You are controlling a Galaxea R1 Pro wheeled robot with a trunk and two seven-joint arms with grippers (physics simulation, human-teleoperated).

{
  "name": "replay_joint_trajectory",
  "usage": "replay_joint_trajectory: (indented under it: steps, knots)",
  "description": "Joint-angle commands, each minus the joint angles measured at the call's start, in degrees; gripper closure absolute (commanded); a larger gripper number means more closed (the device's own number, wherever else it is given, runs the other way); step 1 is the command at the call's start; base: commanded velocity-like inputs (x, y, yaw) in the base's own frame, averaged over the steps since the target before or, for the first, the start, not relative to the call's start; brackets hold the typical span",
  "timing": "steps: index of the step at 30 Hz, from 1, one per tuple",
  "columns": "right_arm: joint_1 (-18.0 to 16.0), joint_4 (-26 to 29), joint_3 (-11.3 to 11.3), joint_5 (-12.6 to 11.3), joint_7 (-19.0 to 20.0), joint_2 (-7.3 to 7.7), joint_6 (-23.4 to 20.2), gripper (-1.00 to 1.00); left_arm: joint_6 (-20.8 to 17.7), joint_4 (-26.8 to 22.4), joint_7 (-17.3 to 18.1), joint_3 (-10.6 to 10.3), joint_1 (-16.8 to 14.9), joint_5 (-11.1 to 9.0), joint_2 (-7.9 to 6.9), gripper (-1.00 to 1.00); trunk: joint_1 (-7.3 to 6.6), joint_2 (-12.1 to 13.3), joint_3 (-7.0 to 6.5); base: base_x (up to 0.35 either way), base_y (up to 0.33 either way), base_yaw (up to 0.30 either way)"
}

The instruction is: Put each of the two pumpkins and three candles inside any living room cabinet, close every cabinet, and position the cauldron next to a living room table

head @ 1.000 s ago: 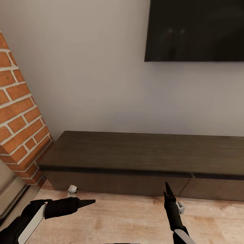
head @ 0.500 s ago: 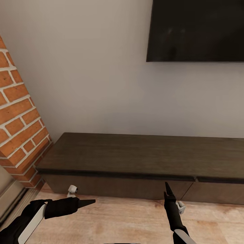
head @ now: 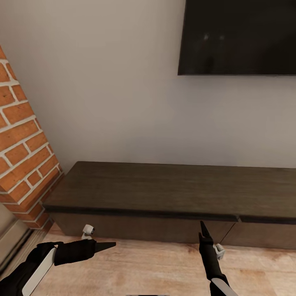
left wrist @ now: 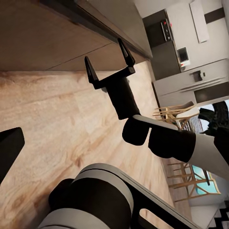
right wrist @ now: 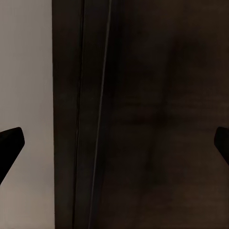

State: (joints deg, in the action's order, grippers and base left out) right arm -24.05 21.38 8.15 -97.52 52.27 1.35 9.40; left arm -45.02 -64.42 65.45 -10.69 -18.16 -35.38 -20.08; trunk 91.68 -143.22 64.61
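The cabinet, a long low dark-brown unit, stands against the wall with its drawer fronts shut. My left gripper hovers over the floor in front of its left end, pointing right; one of its fingertips sits at the edge of the left wrist view, spread wide. My right gripper points at the cabinet front near the seam between two drawers. It is open and holds nothing, its fingers clearly apart in the left wrist view. The right wrist view faces the dark front up close. The pumpkins, candles and cauldron are out of view.
A red brick column borders the cabinet's left end. A black TV hangs on the white wall above. Pale wood floor lies under both arms. The left wrist view looks past wooden chairs toward a kitchen.
The whole picture has shifted slightly, so the camera moved a little. Both arms keep the same pose and both grippers stay as they were.
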Motion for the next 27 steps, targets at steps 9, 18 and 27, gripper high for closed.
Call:
replay_joint_trajectory:
  steps: [9,18,27]
  knots:
    - [0.0,0.0,0.5,-0.5,0.1,0.06,0.4,-1.0,-0.4,0.0,-0.1,-0.2,0.0,-0.4,-0.05,-1.0,-0.01,0.0,0.05,0.013,0.0,0.0]
    - [0.0,0.0,0.6,-0.5,0.1,0.05,0.4,-1.0,-0.4,0.0,-0.1,-0.2,0.0,-0.3,-0.05,-1.0,-0.01,0.0,0.05,0.062,0.0,0.0]
    - [0.0,0.0,0.6,-0.5,0.1,0.01,0.4,-1.0,-0.4,0.0,-0.1,-0.2,0.0,-0.3,-0.05,-1.0,-0.01,0.0,0.05,0.032,0.0,0.0]
